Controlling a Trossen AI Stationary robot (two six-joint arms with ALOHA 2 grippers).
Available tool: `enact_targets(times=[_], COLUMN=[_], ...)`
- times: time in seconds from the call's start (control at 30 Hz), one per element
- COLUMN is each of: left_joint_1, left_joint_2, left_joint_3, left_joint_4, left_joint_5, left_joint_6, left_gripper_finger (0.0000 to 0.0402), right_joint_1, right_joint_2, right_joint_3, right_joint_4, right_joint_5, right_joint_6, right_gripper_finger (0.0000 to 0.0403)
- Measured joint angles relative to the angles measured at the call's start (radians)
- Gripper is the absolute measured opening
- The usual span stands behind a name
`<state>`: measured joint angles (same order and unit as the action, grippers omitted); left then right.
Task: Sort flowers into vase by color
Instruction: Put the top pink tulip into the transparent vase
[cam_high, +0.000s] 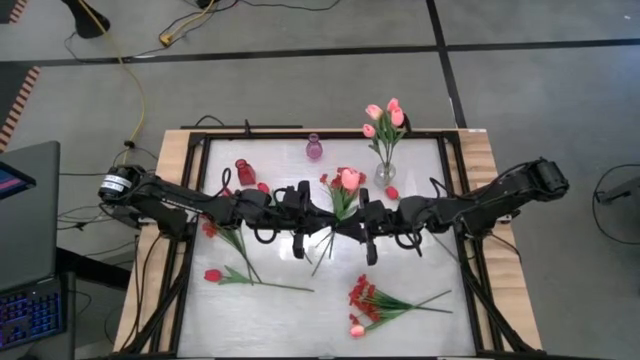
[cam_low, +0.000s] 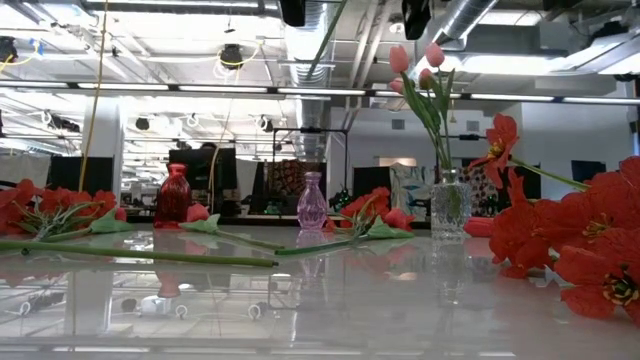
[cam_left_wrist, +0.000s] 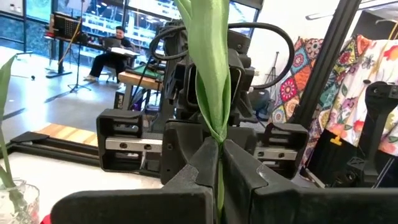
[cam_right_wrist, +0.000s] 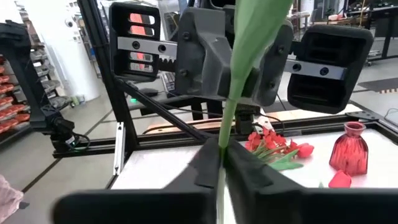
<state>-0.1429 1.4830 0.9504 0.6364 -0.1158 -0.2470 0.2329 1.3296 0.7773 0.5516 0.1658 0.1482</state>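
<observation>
A pink tulip (cam_high: 349, 180) with a long green stem (cam_high: 328, 245) hangs above the middle of the table. My left gripper (cam_high: 327, 224) and my right gripper (cam_high: 348, 228) face each other there, both shut on its stem. A clear glass vase (cam_high: 385, 173) at the far side holds several pink tulips (cam_high: 384, 115). A purple vase (cam_high: 314, 148) and a red vase (cam_high: 245, 172) stand upright to its left. A red tulip (cam_high: 214, 275) and a spray of red blossoms (cam_high: 366, 300) lie on the table near the front. My left gripper pinches the tulip's green stem (cam_left_wrist: 218, 140) between its two fingers, just below a leaf. The fingers come level from the table's left and lie across the stem. The stem stands nearly upright, clear of the table. My right gripper pinches the same stem (cam_right_wrist: 224, 138) between its two fingers, close to the left gripper's hold. Its fingers come level from the table's right, across the stem. The leaf and stem rise above the fingers.
More red flowers (cam_high: 212, 229) lie under the left arm. A loose red bud (cam_high: 392, 192) lies beside the glass vase. A black frame (cam_high: 452, 180) borders the white table top. The near left corner of the table (cam_high: 300, 320) is bare.
</observation>
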Motion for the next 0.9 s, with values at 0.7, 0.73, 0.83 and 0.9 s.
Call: enact_targets(times=[0.7, 0.73, 0.83, 0.9], left_joint_1=[0.098, 0.095, 0.08, 0.072], left_joint_2=[-0.259, -0.277, -0.302, -0.303], left_joint_3=[0.001, 0.001, 0.001, 0.001], left_joint_4=[-0.431, -0.469, -0.562, -0.605], left_joint_5=[0.103, 0.062, -0.014, -0.03], left_joint_6=[0.049, 0.068, 0.104, 0.114], left_gripper_finger=[0.0234, 0.0235, 0.0235, 0.0235], right_joint_1=[-0.003, 0.001, 0.011, 0.017], right_joint_2=[-0.292, -0.318, -0.393, -0.435], right_joint_3=[0.0, 0.0, 0.0, 0.0], right_joint_4=[-0.352, -0.374, -0.465, -0.528], right_joint_5=[0.13, 0.139, 0.2, 0.255], right_joint_6=[-0.018, -0.018, -0.019, -0.026], right_gripper_finger=[0.0032, 0.0033, 0.003, 0.0027])
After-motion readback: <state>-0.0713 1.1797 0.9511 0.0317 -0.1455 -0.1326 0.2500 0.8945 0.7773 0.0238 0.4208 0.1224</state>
